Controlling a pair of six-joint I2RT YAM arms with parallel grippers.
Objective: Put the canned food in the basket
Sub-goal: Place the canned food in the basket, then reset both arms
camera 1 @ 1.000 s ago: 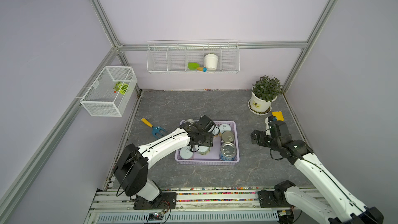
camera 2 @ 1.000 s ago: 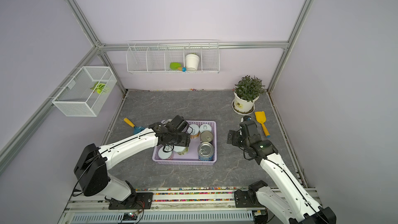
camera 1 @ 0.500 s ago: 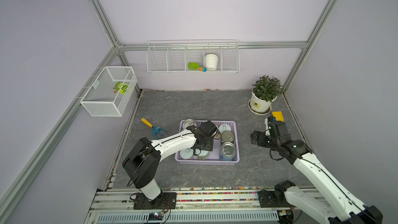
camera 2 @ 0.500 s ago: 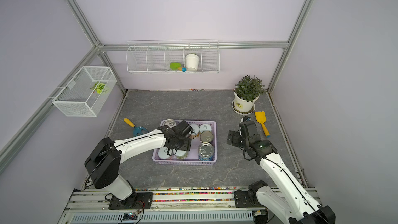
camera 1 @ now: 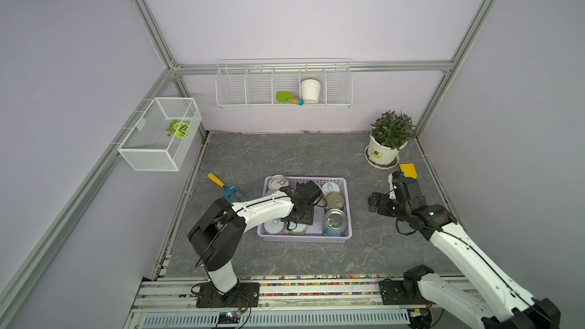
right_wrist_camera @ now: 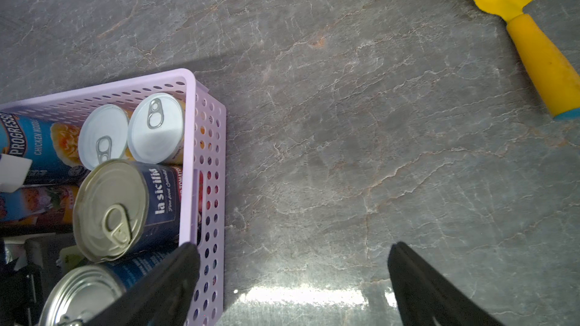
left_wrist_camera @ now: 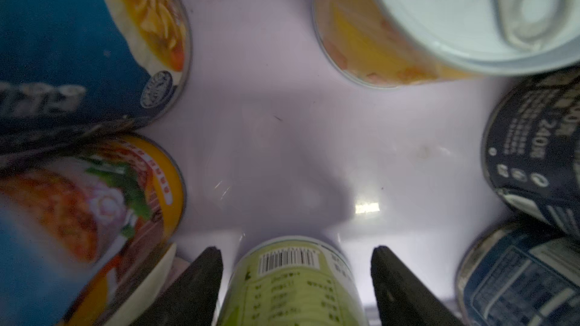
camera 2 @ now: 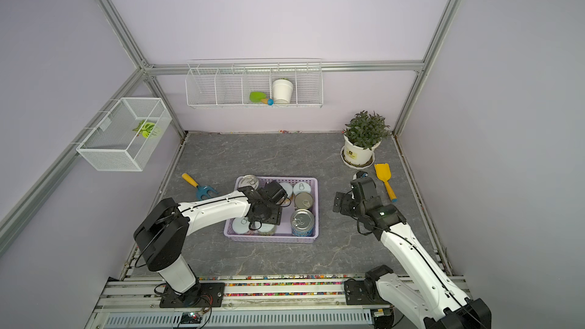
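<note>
Lilac perforated basket (camera 1: 305,239) sits on the grey marbled desk (camera 1: 285,153), and every can in view is inside it. The left gripper (left_wrist_camera: 296,250) reaches down into the basket's middle. Its 2 black fingers (left_wrist_camera: 201,280) clasp a narrow green-labelled can (left_wrist_camera: 295,280) by its sides, barcode end toward the lilac floor. Whether that end touches the floor cannot be told.

Around it stand a blue Progresso soup can (left_wrist_camera: 62,42) in the basket's far left corner, a colourful-labelled can (left_wrist_camera: 78,208) just beside that, and a short yellow can with a pale pull-tab lid (left_wrist_camera: 439,17). A dark la Sicilia can (right_wrist_camera: 110,211) and another silver-topped blue can (right_wrist_camera: 81,293) stand along the basket's right wall.

The right gripper (right_wrist_camera: 292,265) hangs just outside that right wall, its fingers spread wide over bare desk with nothing between them. A yellow scoop (right_wrist_camera: 533,36) lies farther right of the basket, near the potted plant (camera 1: 391,134).
</note>
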